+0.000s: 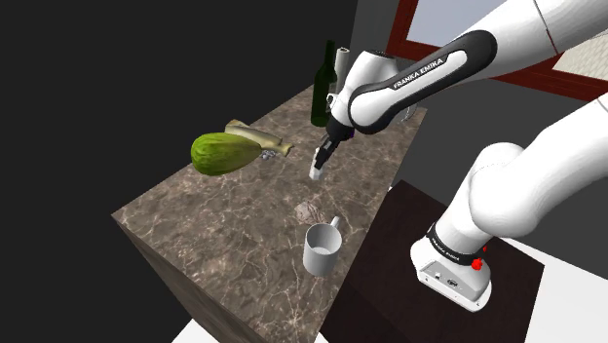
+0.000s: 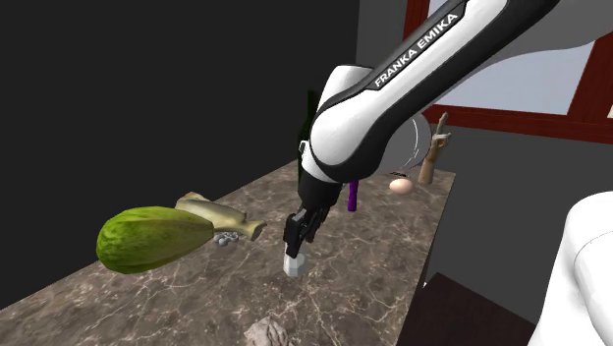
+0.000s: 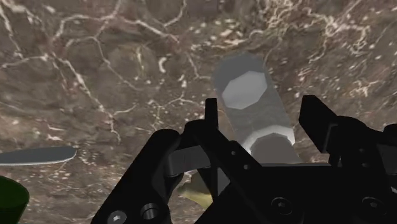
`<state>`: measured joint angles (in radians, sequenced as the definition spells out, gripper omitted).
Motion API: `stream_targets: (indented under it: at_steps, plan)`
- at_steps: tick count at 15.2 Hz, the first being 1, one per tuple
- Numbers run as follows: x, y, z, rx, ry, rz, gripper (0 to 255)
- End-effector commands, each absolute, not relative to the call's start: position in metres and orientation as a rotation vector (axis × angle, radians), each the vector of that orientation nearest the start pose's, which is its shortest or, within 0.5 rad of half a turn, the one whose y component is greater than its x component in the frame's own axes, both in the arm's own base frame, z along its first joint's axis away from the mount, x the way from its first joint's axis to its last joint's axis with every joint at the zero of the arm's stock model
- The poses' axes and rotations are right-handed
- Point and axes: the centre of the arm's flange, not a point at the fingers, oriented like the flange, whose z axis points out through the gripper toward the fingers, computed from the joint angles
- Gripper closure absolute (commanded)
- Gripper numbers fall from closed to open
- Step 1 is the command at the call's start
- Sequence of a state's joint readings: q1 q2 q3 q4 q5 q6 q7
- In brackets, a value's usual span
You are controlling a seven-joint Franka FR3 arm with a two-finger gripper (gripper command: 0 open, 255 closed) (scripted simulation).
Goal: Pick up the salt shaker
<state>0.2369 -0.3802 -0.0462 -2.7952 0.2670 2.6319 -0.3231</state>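
The salt shaker (image 1: 317, 171) is a small pale grey faceted piece, seen also in the second exterior view (image 2: 293, 262). My black gripper (image 1: 323, 154) is open around it, and it stands on the brown marbled counter (image 1: 224, 244). In the second exterior view the shaker stands below the gripper (image 2: 298, 241) on the counter's middle. The wrist view shows the shaker (image 3: 251, 95) between the two open fingers of the gripper (image 3: 264, 118), with its shadow on the marble beyond.
A green oval object (image 1: 222, 154) and a beige piece (image 1: 258, 139) lie to the shoulder view's left of the gripper. A dark bottle (image 1: 322, 88) stands behind it. A grey mug (image 1: 323, 248) and a small crumpled object (image 1: 309, 209) sit near the counter's front edge.
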Motion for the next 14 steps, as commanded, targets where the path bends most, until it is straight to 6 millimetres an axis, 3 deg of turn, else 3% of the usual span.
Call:
stream_targets:
  at_steps: [1, 9, 14]
  plan:
    - [0.378, 0.068, 0.337, -2.933, -0.437, -0.334, 255]
    - [0.379, 0.068, 0.338, -2.933, -0.437, -0.334, 255]
    - [0.379, 0.068, 0.364, -2.933, -0.437, -0.334, 255]
